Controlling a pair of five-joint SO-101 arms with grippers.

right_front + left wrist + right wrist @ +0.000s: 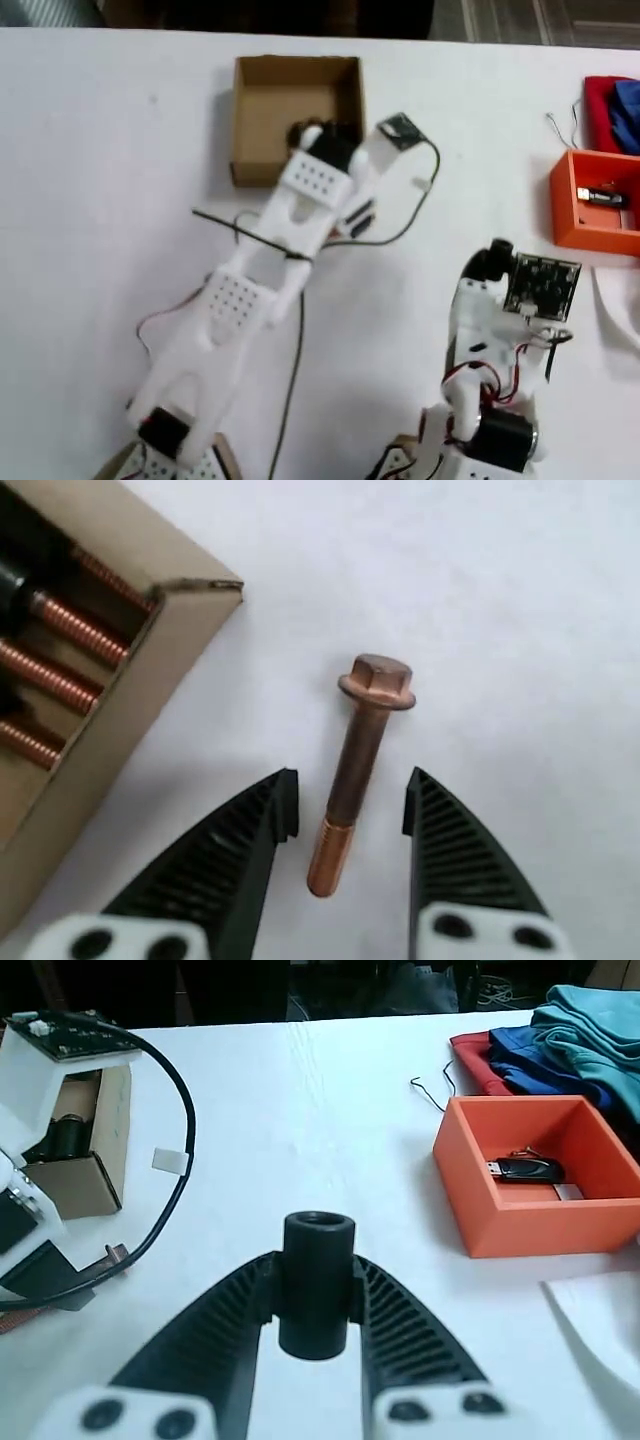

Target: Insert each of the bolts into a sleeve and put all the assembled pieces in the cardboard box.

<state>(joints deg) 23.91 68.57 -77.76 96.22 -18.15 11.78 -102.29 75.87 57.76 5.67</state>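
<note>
**Right arm, nearest the base.** The right gripper is clamped on a black sleeve. The two fingers press its sides, and its open end stands clear of the fingertips. In the high view this arm sits folded near its base, well apart from the box.

**Left arm, mid-bench.** The left arm stretches across the white bench to the near right corner of the box. The left gripper has its fingers apart, one on each side of a copper bolt. Neither finger touches the bolt. The bolt lies flat on the bench, with its threaded end between the fingertips and its flanged hex head pointing away from the gripper. It is just beside a corner of the box but outside it.

**Box.** Inside the cardboard walls lie assembled pieces, their copper threads projecting from black sleeves. Their number cannot be told.

**Far right.** An orange tray holds a black stick. Beyond it lie folded cloths in red, blue and teal.
</note>
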